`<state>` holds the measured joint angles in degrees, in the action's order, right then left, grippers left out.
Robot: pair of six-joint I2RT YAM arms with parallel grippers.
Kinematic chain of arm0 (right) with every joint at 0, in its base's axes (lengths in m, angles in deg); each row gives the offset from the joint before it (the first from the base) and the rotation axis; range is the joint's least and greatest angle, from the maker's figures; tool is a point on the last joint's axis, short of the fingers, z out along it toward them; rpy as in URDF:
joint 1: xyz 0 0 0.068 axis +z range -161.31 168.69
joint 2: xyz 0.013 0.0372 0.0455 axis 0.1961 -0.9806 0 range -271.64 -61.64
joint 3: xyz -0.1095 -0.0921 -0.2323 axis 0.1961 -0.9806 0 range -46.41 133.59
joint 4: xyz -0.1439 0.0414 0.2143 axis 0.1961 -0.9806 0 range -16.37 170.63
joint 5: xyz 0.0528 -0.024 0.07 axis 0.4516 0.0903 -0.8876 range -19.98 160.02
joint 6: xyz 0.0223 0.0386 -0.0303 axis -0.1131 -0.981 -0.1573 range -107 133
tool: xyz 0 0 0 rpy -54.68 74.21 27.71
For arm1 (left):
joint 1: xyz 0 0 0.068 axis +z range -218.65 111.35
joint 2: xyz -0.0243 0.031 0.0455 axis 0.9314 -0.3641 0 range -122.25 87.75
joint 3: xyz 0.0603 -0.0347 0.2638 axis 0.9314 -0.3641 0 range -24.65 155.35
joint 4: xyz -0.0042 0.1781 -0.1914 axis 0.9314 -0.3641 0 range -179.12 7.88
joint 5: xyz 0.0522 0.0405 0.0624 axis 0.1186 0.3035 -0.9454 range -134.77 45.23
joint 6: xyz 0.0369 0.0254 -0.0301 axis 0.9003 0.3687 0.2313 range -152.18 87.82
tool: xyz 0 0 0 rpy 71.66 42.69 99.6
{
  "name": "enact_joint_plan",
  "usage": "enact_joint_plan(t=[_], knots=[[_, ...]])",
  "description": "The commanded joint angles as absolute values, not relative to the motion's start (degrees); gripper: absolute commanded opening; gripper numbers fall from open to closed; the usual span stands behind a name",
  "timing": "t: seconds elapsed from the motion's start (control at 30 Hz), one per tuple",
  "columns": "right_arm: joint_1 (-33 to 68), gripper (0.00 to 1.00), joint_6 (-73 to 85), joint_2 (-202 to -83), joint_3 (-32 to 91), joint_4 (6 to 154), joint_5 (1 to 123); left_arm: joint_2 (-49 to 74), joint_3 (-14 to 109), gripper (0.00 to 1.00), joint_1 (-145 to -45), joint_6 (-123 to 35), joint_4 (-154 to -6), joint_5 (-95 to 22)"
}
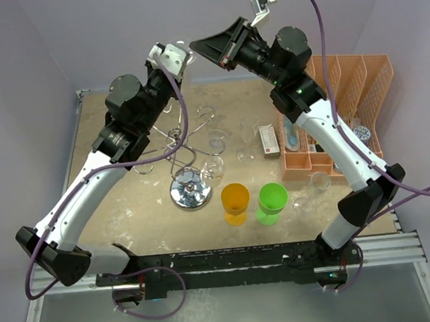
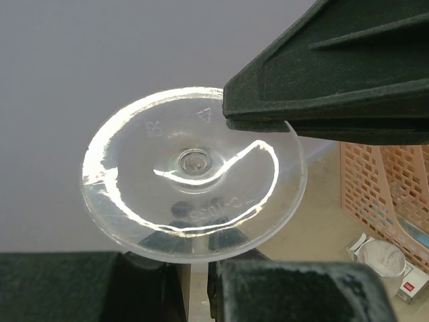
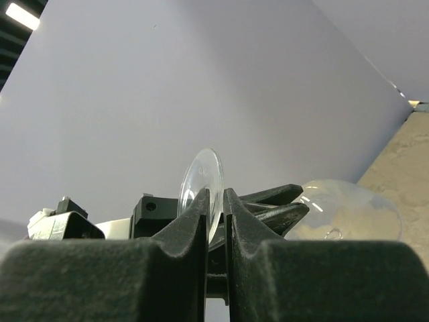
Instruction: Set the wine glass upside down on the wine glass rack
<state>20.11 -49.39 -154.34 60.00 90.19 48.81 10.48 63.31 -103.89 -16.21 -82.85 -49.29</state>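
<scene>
The clear wine glass is held in the air near the back wall, between both grippers. In the left wrist view its round foot (image 2: pixel 194 171) faces the camera. My left gripper (image 2: pixel 191 265) is shut on the stem just below the foot. My right gripper (image 3: pixel 216 201) is shut on the foot's rim (image 3: pixel 201 181); one of its fingers (image 2: pixel 322 74) covers the foot's upper right edge. The bowl (image 3: pixel 348 208) shows beyond the left gripper's fingers (image 3: pixel 271 208). The chrome wine glass rack (image 1: pixel 190 189) stands on the table below, its scroll arms (image 1: pixel 190 137) bare.
An orange cup (image 1: pixel 235 198) and a green cup (image 1: pixel 272 197) stand upright right of the rack's base. Clear glasses (image 1: pixel 217 142) stand behind them. An orange mesh organiser (image 1: pixel 345 97) with small items fills the right side. The grey wall is close behind both grippers.
</scene>
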Motion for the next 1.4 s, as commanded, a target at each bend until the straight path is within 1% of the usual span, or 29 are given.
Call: enact_joint_plan(t=[0.0, 0.1, 0.23, 0.27, 0.33, 0.4, 0.43, 0.47, 0.53, 0.7, 0.73, 0.8, 0.87, 0.97, 1.07, 1.17, 1.27, 1.37], knots=[[20.25, 0.14, -52.43, -154.52, 60.06, 95.84, 44.04, 13.34, 62.12, 0.0, -103.52, -13.89, -76.71, -48.65], [20.25, 0.17, -53.04, -154.82, 59.47, 96.41, 43.05, 13.87, 60.92, 0.0, -103.51, -13.15, -75.28, -49.07], [20.25, 0.17, -53.97, -155.61, 59.29, 96.84, 41.52, 13.68, 60.73, 0.0, -103.52, -12.28, -74.85, -49.21], [20.25, 0.15, -54.31, -155.81, 59.17, 97.15, 41.27, 13.74, 60.7, 0.0, -103.53, -12.11, -74.81, -49.24], [20.25, 0.1, -54.96, -156.02, 59.11, 97.72, 40.89, 13.87, 60.41, 0.0, -103.5, -12.09, -74.6, -49.21], [20.25, 0.0, -55.54, -156.19, 59.13, 98.46, 41.03, 14.1, 59.73, 0.0, -103.54, -12.45, -73.98, -49.41], [20.25, 0.0, -55.79, -156.21, 59.14, 98.78, 41.43, 14.4, 59.28, 0.0, -103.5, -12.98, -73.48, -49.69], [20.25, 0.0, -56.14, -156.21, 59.15, 99.25, 41.8, 14.68, 58.76, 0.03, -103.54, -13.6, -73.05, -49.99], [20.25, 0.0, -57.18, -156.21, 59.19, 100.15, 42.89, 15.53, 57.82, 0.13, -103.54, -15.48, -72.54, -51.02], [20.25, 0.0, -59.65, -155.31, 57.19, 106.89, 46.9, 18.13, 56.58, 0.48, -103.53, -21.94, -75.44, -56.28], [20.25, 0.0, -59.52, -155.13, 56.72, 108.18, 47.9, 18.66, 56.48, 0.53, -103.5, -23.31, -76.56, -57.31], [20.25, 0.0, -59.15, -154.71, 55.34, 110.81, 49.5, 19.79, 56.54, 0.59, -103.52, -27.25, -78.69, -59.33], [20.25, 0.0, -59.39, -154.46, 53.55, 115.43, 49.63, 20.88, 56.75, 0.6, -103.47, -31.6, -80.64, -60.45], [20.25, 0.0, -59.42, -155.28, 53.7, 116.79, 49.93, 22.57, 56.66, 0.6, -103.54, -41.66, -81.78, -61.98], [20.25, 0.0, -59.33, -156.0, 53.65, 118.0, 49.5, 23.23, 58.55, 0.6, -103.47, -57.65, -84.49, -62.83], [20.16, 0.0, -58.91, -156.28, 53.19, 118.79, 48.93, 23.28, 60.37, 0.6, -103.52, -71.02, -87.49, -58.99], [20.16, 0.0, -59.06, -156.83, 53.26, 119.76, 47.57, 22.7, 61.45, 0.6, -103.54, -77.72, -88.25, -56.91], [20.16, 0.0, -59.77, -157.55, 53.47, 120.4, 45.86, 22.69, 62.25, 0.6, -103.49, -79.98, -87.84, -57.15]])
